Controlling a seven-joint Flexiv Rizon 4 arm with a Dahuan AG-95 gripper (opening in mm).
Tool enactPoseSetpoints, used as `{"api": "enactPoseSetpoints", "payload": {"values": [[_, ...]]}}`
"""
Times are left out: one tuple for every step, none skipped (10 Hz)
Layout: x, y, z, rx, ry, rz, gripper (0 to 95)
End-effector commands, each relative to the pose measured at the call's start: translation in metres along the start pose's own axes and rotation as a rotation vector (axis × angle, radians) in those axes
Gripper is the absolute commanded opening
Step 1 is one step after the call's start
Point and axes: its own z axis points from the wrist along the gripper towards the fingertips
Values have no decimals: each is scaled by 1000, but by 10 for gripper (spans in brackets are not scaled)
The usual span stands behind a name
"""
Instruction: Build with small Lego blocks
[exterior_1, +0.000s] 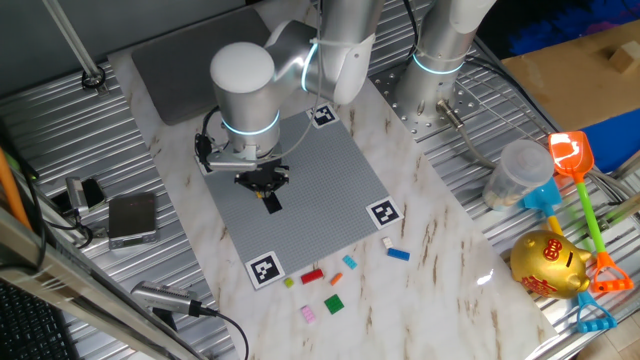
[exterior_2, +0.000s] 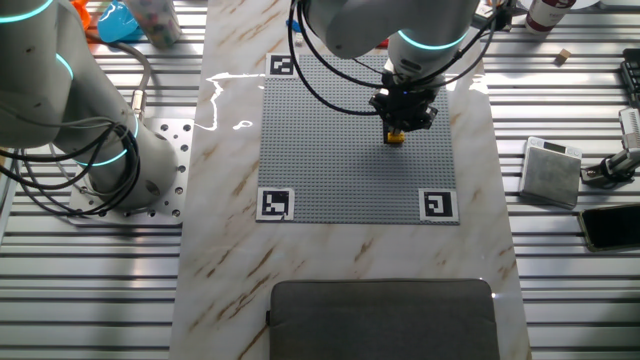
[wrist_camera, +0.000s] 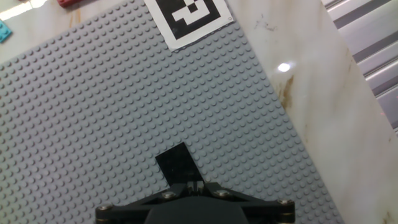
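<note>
Item: grey studded baseplate (exterior_1: 300, 190), square, with black-and-white corner markers, lying flat on the marble-patterned surface (exterior_1: 440, 250). All positions below are given relative to this baseplate.

Gripper (exterior_2: 398, 130): directly above the baseplate, toward its side nearest the silver box, pointing down. The jaws are drawn narrow, pinching a small orange block (exterior_2: 396, 137) whose lower edge sits at or just above the studs (contact cannot be told). In the hand view the closed jaws end at a flat black piece (wrist_camera: 180, 165) lying on the studs; the orange block itself is hidden there.

Loose small Lego blocks, all off the baseplate on the surface, beyond the edge marked by two corner markers:
- red block (exterior_1: 312, 276), just beside the corner marker
- light blue block (exterior_1: 349, 262), near that same edge
- orange block (exterior_1: 338, 278), between the red and the light blue
- yellow block (exterior_1: 289, 283), tiny, beside the red
- green block (exterior_1: 333, 304), farther out
- pink block (exterior_1: 309, 315), farthest out, beside the green
- blue block (exterior_1: 399, 254), near the other corner marker
- white block (exterior_1: 387, 241), just beside the blue

Other: silver box (exterior_1: 132, 219) on the ribbed metal, well apart from the baseplate; golden piggy bank (exterior_1: 548, 264) on the opposite side.
</note>
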Motion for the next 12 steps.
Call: {"api": "enactPoseSetpoints", "payload": {"values": [[0, 0, 3, 0, 0, 0, 0], [1, 0, 4, -1, -1, 0, 0], [1, 0, 4, -1, -3, 0, 0], [2, 0, 5, 3, -5, -4, 0], [2, 0, 6, 6, -8, -6, 0], [2, -1, 7, 8, -10, -9, 0], [2, -1, 8, 7, -13, -10, 0], [2, -2, 9, 8, -12, -13, 0], [4, -2, 12, 8, -12, -17, 0], [5, -3, 15, 6, -15, -17, 0], [5, -2, 15, 6, -16, -16, 0], [5, -2, 16, 5, -19, -16, 0]]}}
